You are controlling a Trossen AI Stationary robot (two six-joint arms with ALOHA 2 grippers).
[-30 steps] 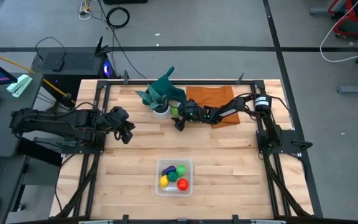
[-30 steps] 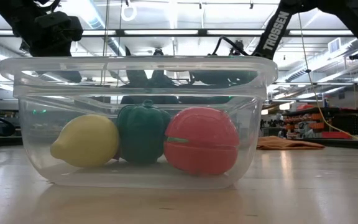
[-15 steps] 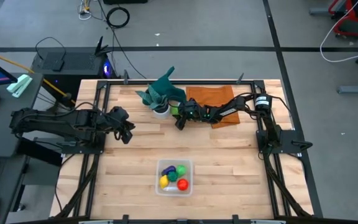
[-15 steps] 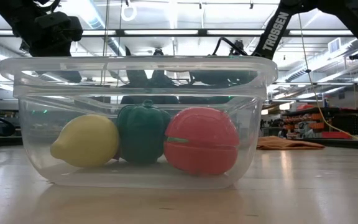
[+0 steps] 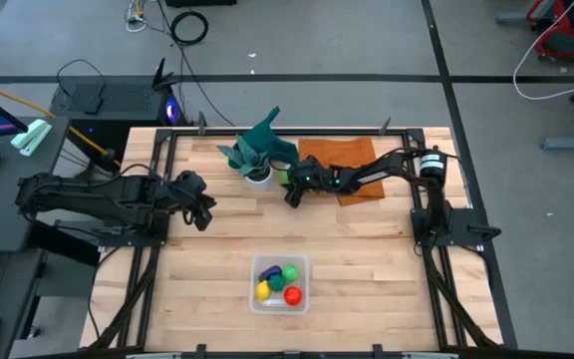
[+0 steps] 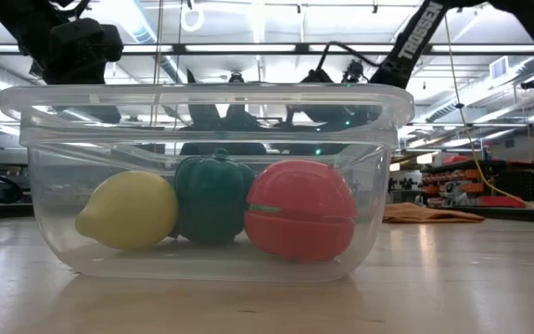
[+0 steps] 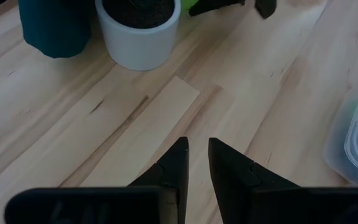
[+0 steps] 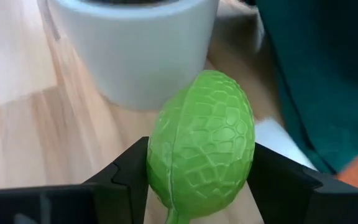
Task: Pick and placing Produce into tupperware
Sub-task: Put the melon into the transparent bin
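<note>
High view shows the wooden table with the two dark arms reaching in from either side (the left one idle near its own edge). An orange-brown cloth lies at the far side, and just beside it stands a teal-leaved plant in a white pot. The clear plastic box sits near the front edge, well apart from both arms; inside it lie a yellow piece, a dark green piece and a red piece, side by side and touching, and from above a brighter green one and a spot of purple show among them. The right gripper is stretched out low just beside the pot, its fingers clamped on either side of a light green fruit with a netted skin. The left gripper hovers over bare wood, its two fingers drawn close together with only a narrow gap between them, holding nothing.
</note>
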